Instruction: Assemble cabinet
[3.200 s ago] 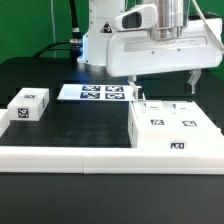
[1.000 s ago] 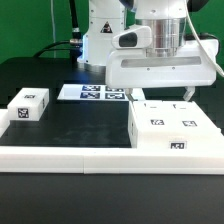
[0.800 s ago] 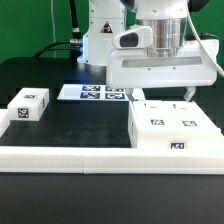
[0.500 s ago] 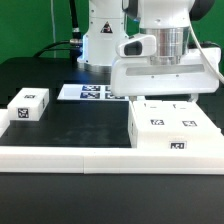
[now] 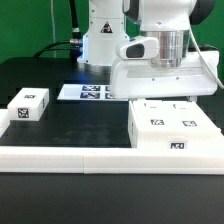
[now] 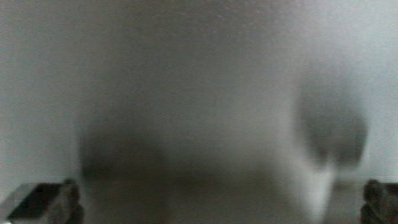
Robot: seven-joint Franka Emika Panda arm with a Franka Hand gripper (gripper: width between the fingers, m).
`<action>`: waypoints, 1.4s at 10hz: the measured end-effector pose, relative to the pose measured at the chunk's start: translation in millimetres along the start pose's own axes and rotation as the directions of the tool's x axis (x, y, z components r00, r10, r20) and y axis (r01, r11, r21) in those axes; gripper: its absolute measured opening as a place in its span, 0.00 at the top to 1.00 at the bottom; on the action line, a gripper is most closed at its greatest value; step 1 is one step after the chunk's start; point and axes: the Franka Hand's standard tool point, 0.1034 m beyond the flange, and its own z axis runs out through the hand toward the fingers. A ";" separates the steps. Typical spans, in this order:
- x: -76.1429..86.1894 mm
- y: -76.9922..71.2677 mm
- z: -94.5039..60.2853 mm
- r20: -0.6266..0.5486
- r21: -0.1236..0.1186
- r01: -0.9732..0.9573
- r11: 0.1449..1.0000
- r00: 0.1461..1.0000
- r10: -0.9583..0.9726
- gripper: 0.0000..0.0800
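The cabinet (image 5: 170,130) is a large white box with several black-and-white tags, at the exterior view's right. My gripper (image 5: 163,99) hangs just behind its back top edge, its wide white hand leaving that edge in view. The jaws stand far apart. In the wrist view the two fingertips (image 6: 45,200) show only at the picture's corners, and a blurred white surface (image 6: 196,90) very close to the camera fills the space between them. I cannot tell whether the fingers touch the cabinet. Nothing is held.
A small white tagged block (image 5: 28,105) lies at the exterior view's left. The marker board (image 5: 92,92) lies in front of the robot base. A long low white rail (image 5: 70,157) runs along the front of the black table.
The gripper has moved down behind the cabinet's back top edge. The jaws stayed open. The parts have not moved.
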 end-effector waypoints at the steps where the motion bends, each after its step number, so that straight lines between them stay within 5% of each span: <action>1: 0.0 0.0 0.0 0.000 0.000 0.001 1.000 1.000 -0.001 0.00; 5: 3.4 13.6 1.2 -0.002 -0.009 -0.038 0.999 0.999 0.038 0.00; 10: 11.8 12.2 -0.5 -0.015 -0.008 -0.037 0.999 0.999 0.037 0.00; 12: 14.2 11.3 -1.4 -0.019 -0.007 -0.031 0.999 0.999 0.031 0.29; 13: 13.6 11.1 -0.9 -0.018 -0.007 -0.026 1.000 1.000 0.026 0.29; 14: 12.8 11.7 -0.6 -0.016 -0.008 -0.019 1.000 1.000 0.019 0.52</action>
